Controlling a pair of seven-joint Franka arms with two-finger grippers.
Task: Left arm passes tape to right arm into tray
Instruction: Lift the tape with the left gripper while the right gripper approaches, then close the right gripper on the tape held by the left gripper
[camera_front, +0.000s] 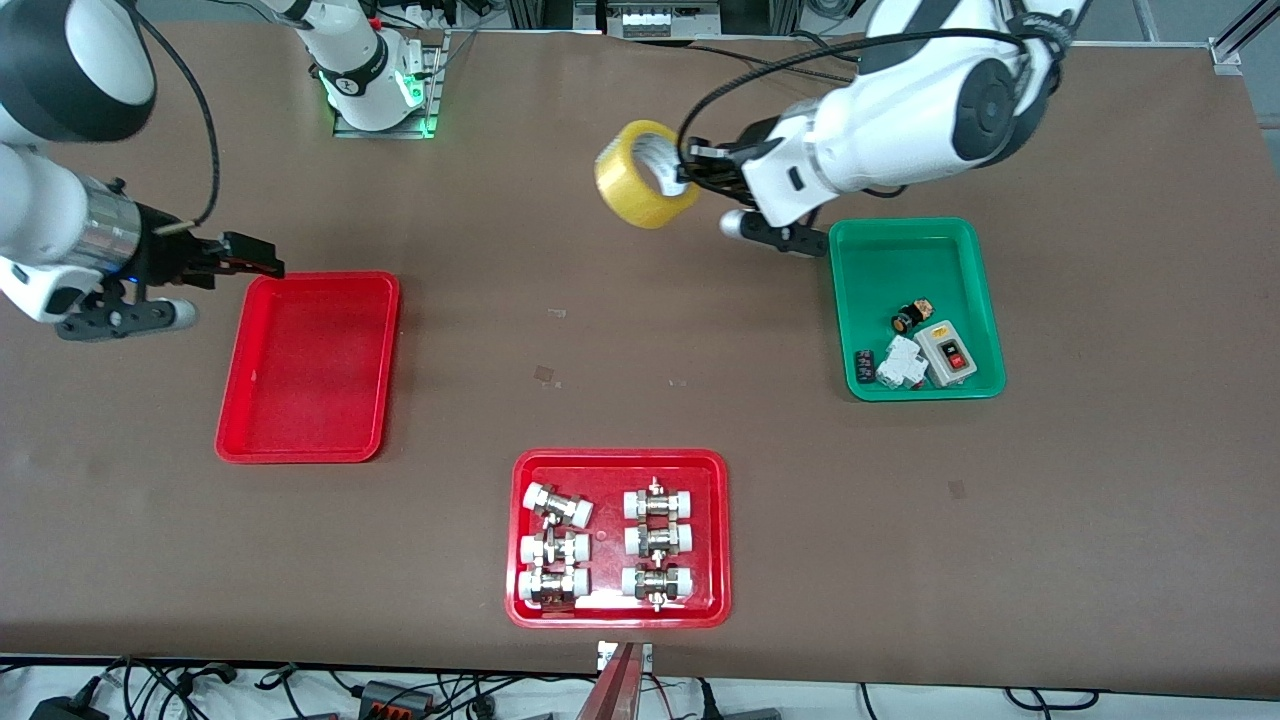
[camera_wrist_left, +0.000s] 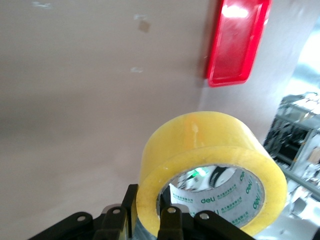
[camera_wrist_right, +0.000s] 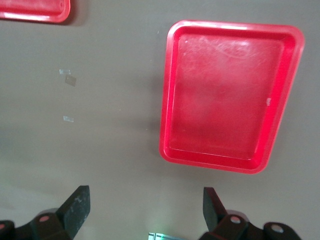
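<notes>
While tape (camera_front: 646, 174) hangs, tray (camera_front: 310, 368) empty.

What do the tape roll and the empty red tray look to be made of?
Tape: glossy, translucent yellow plastic film wound on what looks like a printed card core; light glows through it. Tray: probably moulded plastic, smooth and shiny, with rounded corners and bright glare on its floor.

My left gripper (camera_front: 688, 172) hangs raised over mid-table, fingers clamped tight, wrist turned sideways. My right gripper (camera_wrist_right: 146, 206) waits high at my right arm's end, fingers spread wide.
</notes>
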